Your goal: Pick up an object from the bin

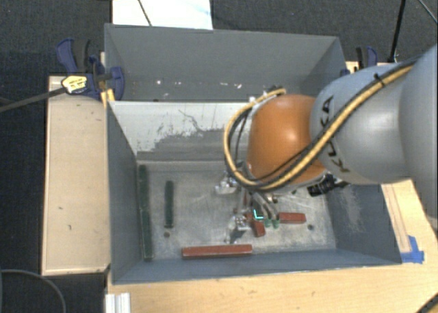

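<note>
Red block [259,230] beside hand [248,221]; arm [373,133] bent down from right.

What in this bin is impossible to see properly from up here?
- Camera view, right middle of the bin floor: hidden under the orange cover.
- Beside the gripper, a small red-brown piece and a green bit: partly covered, too small to identify.
- The arm: cut off at the right edge.

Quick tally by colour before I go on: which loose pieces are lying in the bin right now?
Dark green: 2, the long green bar and the shorter green bar, both at the left.
Red-brown: 3, the long red-brown bar at the front, the short red-brown piece at the right, and the small red-brown piece beside the gripper.
Total: 5 in view; the arm may hide more.
</note>
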Robot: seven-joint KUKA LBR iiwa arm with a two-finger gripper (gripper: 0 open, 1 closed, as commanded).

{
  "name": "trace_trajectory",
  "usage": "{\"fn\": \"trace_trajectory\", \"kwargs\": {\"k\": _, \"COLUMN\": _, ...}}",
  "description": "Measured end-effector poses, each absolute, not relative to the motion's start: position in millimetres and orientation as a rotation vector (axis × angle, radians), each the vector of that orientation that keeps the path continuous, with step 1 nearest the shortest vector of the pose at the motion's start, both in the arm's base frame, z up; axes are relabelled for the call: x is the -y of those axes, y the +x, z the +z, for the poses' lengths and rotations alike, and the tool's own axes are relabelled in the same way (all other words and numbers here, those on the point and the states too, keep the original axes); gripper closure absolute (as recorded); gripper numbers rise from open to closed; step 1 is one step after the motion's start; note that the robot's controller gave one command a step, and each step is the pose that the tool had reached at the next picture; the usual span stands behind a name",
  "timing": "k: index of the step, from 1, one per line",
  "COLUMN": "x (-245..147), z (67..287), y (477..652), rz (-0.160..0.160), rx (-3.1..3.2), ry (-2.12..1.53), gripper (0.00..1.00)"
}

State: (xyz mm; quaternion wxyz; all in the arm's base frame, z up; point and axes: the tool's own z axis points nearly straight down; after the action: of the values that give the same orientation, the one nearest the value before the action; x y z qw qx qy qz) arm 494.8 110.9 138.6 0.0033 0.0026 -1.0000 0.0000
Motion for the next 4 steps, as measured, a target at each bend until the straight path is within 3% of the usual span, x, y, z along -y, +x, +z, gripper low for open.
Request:
{"fn": "trace_trajectory", "kwargs": {"k": 1, "x": -110, "z": 143, "y": 496.8, "rz": -0.001, "rx": 3.143, "ry": 0.002, "gripper": 0.0}}
{"fn": "trace_trajectory", "kwargs": {"k": 2, "x": -69, "z": 147, "y": 509.7, "rz": -0.004, "rx": 3.144, "ry": 0.003, "gripper": 0.0}}
{"fn": "trace_trajectory", "kwargs": {"k": 3, "x": -60, "z": 74, "y": 507.2, "rz": -0.004, "rx": 3.153, "ry": 0.033, "gripper": 1.0}}
{"fn": "trace_trajectory", "kwargs": {"k": 4, "x": -60, "z": 74, "y": 507.0, "rz": -0.004, "rx": 3.153, "ry": 0.031, "gripper": 1.0}}
